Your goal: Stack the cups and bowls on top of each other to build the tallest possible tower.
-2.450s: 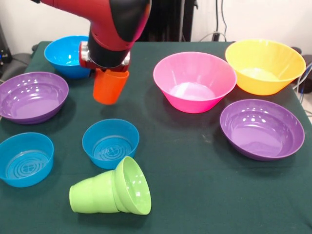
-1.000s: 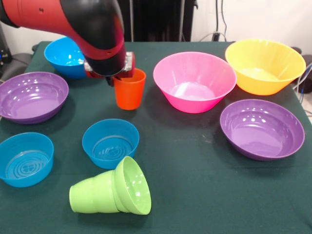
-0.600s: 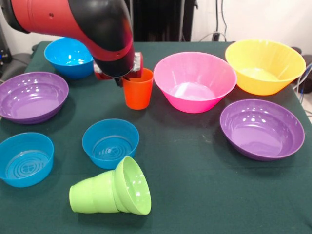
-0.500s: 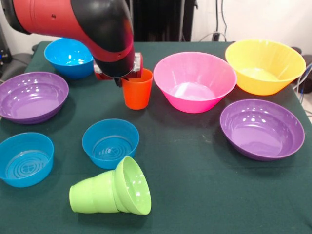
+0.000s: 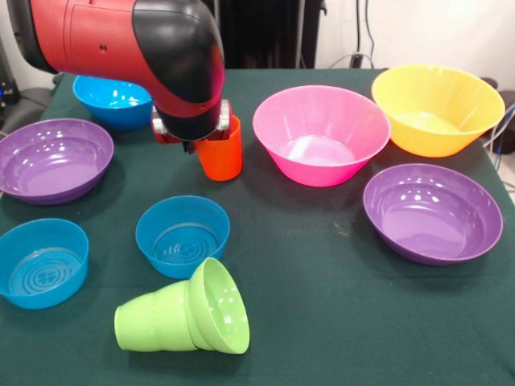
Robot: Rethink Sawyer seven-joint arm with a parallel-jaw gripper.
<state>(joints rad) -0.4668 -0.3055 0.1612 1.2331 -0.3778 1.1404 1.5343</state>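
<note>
— Since half a second ago the arm point(image 5: 129, 40) has swung lower over the orange cup point(image 5: 221, 157), hiding the cup's rim; the cup has slid slightly away from the pink bowl point(image 5: 320, 133).

— And the claw point(image 5: 193, 133)?

— Its wrist sits right on the cup's top, but the fingers are hidden behind it. I cannot tell how wide the claw is or whether it grips the cup. The cup stands upright on the counter point(image 5: 322, 305), between the far blue bowl point(image 5: 113, 100) and the pink bowl, near the pink one but apart from it.

— What's inside the containers?

— The pink bowl, the yellow-orange bowl point(image 5: 438, 108) and both purple bowls point(image 5: 56, 159) point(image 5: 433, 211) show bare insides. So do the three blue ones, including the middle blue bowl point(image 5: 183, 236) and the blue bowl at the left edge point(image 5: 42, 261).

— The green pieces?

— The lime green cup point(image 5: 153, 322) lies on its side near the front, its mouth end pushed against the small lime green bowl point(image 5: 219, 305), which is tipped on its edge facing right. They sit just in front of the middle blue bowl.

— Anything stacked?

— Only that green pair touch. Every other bowl rests alone, unmoved since 2.5 seconds ago, when the cup hung tilted under the arm above the counter.
</note>
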